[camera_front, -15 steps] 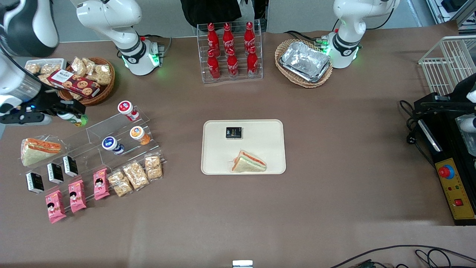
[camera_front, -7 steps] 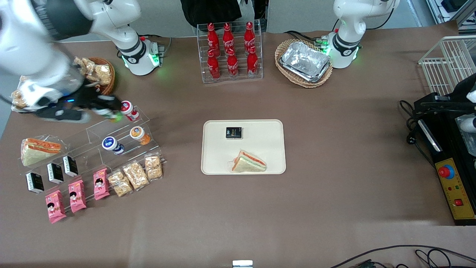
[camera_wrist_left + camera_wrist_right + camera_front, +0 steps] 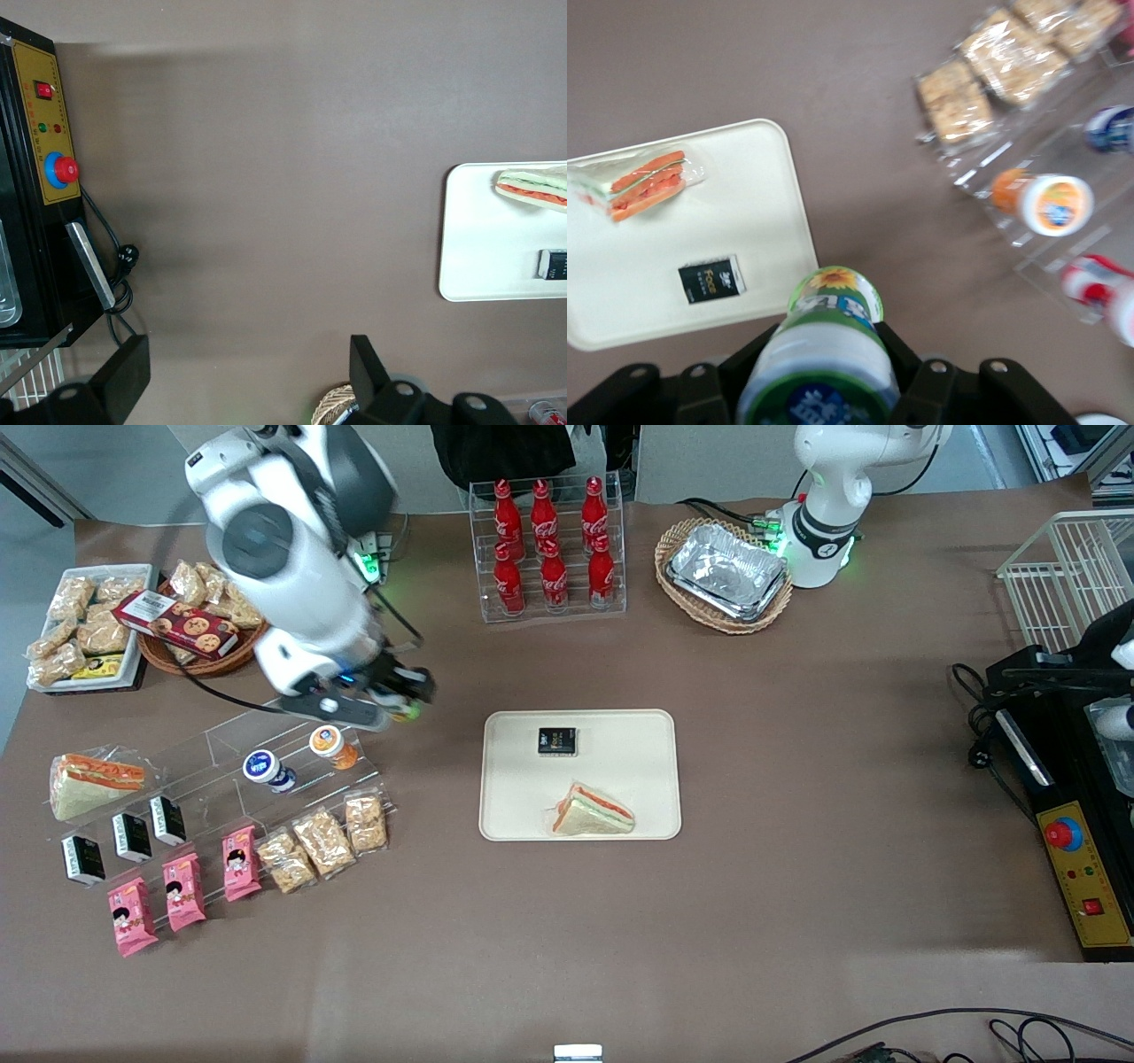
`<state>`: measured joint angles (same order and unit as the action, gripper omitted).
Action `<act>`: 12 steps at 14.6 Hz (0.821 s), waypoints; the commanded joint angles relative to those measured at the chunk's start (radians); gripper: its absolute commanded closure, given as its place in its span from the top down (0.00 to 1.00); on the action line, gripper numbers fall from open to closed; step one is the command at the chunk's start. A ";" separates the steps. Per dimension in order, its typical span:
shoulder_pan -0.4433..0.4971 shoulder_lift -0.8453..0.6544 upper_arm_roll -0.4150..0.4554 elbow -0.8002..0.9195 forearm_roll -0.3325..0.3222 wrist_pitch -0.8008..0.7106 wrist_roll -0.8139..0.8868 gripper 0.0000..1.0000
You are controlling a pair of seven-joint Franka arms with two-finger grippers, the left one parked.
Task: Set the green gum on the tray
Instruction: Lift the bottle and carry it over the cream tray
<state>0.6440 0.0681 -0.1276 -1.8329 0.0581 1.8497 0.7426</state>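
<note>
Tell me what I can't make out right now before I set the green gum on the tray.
- Front view: the green gum is mostly hidden by the gripper.
- Right wrist view: the gripper is shut on the gum; its contact with the fingers is hidden.
- Left wrist view: the tray is cut off by the edge.

Glossy white arm (image 3: 283,558) with grey joint caps, green base light, black pincer (image 3: 403,695).

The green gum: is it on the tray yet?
Not yet. The gripper holds the green gum above bare table, beside the tray.
</note>
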 commanded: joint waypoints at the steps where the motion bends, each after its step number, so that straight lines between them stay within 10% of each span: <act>1: 0.066 0.036 -0.014 -0.138 0.023 0.222 0.085 0.39; 12: 0.174 0.344 -0.011 -0.181 0.049 0.617 0.144 0.40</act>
<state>0.7879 0.3486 -0.1279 -2.0243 0.0799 2.4058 0.8808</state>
